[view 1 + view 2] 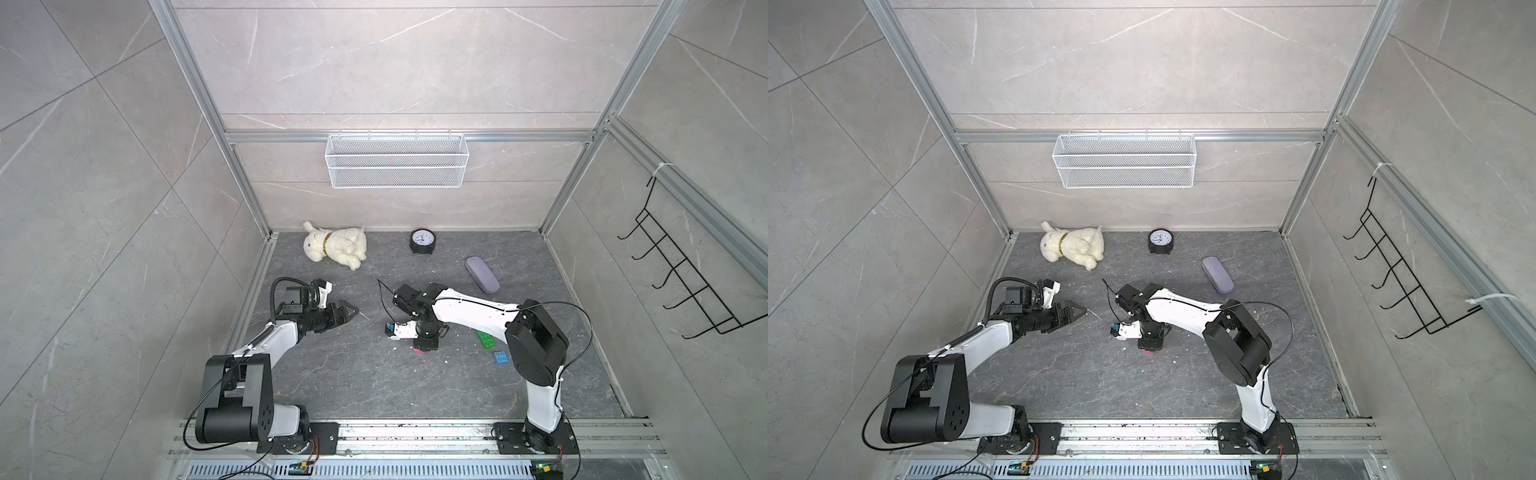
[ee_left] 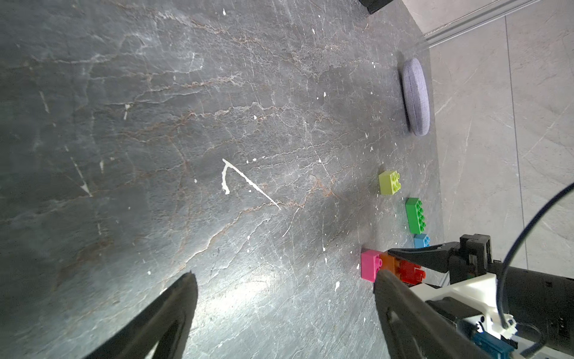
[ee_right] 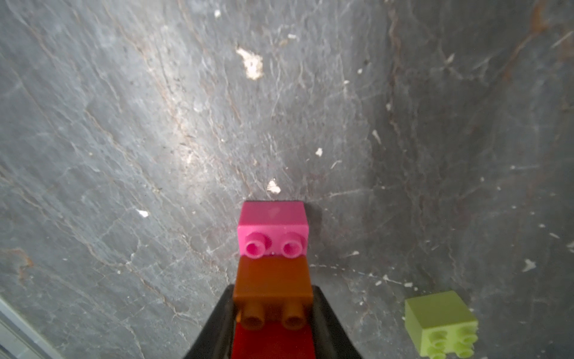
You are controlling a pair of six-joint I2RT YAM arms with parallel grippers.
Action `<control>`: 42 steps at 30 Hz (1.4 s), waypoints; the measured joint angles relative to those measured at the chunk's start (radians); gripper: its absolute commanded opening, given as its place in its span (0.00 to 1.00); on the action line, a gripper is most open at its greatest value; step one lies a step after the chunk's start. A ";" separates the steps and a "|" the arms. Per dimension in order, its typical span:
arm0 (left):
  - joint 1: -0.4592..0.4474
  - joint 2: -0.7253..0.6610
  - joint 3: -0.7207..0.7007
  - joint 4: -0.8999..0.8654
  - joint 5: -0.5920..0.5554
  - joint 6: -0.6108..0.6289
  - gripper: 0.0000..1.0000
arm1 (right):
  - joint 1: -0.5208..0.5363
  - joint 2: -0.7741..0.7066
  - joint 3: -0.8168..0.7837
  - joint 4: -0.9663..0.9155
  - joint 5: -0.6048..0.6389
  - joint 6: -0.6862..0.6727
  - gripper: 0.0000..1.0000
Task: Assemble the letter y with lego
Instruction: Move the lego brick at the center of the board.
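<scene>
My right gripper is shut on a joined stepped stem of lego: a pink brick at the tip, an orange brick behind it and a red brick between the jaws. The pink end sits low against the table, mid-table. A yellow-green brick, a longer green brick and a blue brick lie loose to the right of the stem, partly behind the right arm. My left gripper hovers open and empty, left of the stem.
A plush dog and a black clock stand along the back wall. A grey glasses case lies at the back right. A white wire basket hangs on the back wall and a black hook rack on the right wall.
</scene>
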 measured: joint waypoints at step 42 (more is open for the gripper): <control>0.034 -0.026 0.000 -0.030 -0.048 0.023 0.92 | 0.004 0.138 0.205 -0.079 0.014 0.091 0.25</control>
